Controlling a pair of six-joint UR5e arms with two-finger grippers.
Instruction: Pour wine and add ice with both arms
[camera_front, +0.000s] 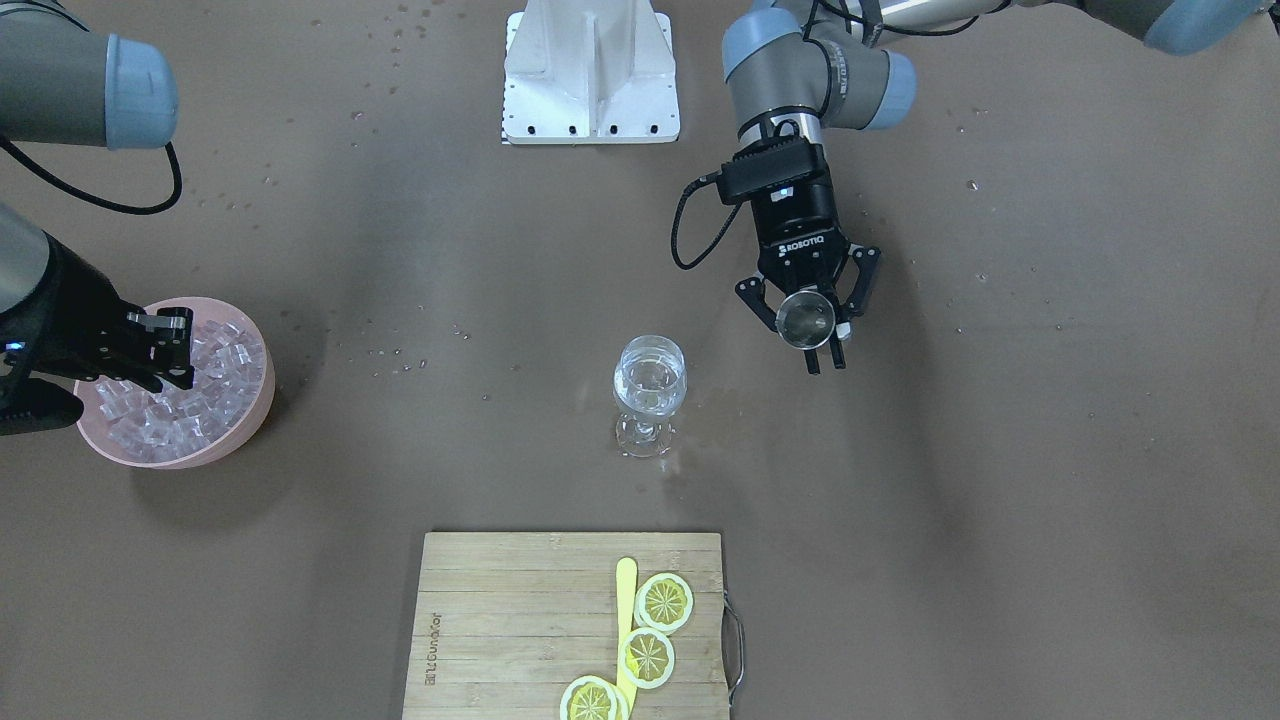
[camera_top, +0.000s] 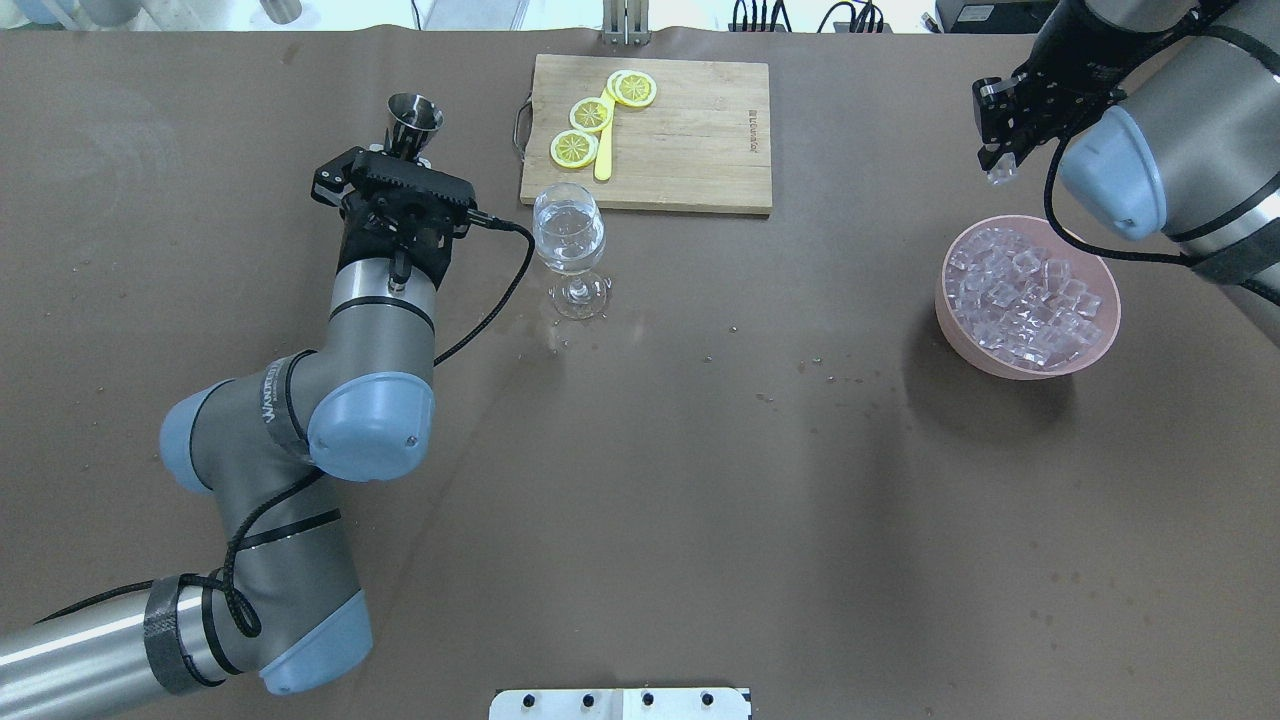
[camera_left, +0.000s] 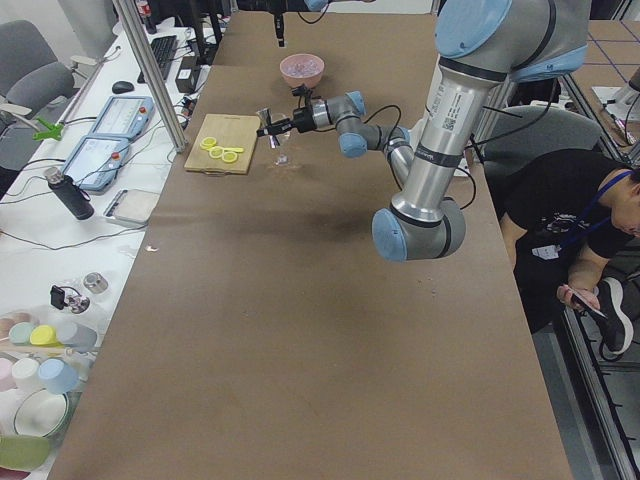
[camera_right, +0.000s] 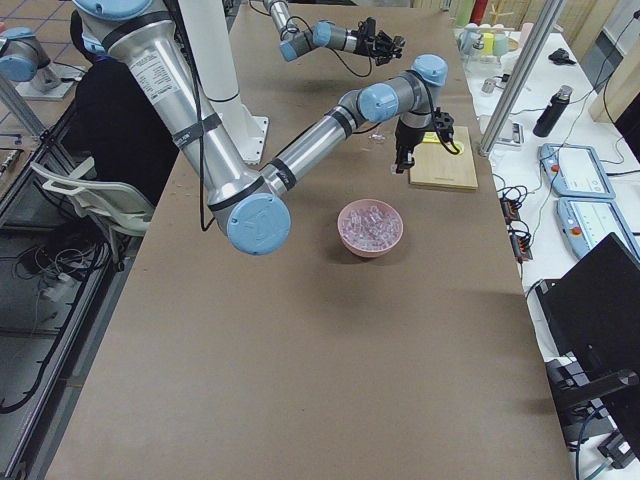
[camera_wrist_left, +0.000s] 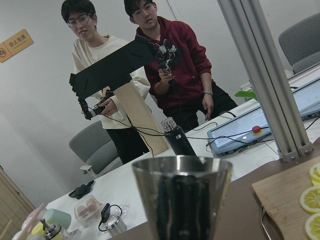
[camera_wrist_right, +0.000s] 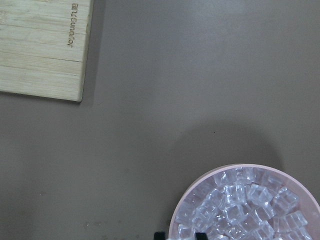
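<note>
Reads "ROBOTIQ" in white on the black body of the left pincer (camera_front: 822, 352). Shows "禁止拍照" on a yellow wall sign (camera_wrist_left: 17, 42). Bears a burnt-in brand word on the cutting board (camera_wrist_right: 40, 50), too unclear to spell.

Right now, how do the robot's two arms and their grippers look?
The left arm and the right arm are grey metal tubes with light-blue round joint caps, and black cables loop beside them. The left gripper is black and two-fingered, with white ROBOTIQ lettering on its body. The right gripper is black too; no lettering is readable on it.

Bright even light, soft shadows, sharp
</note>
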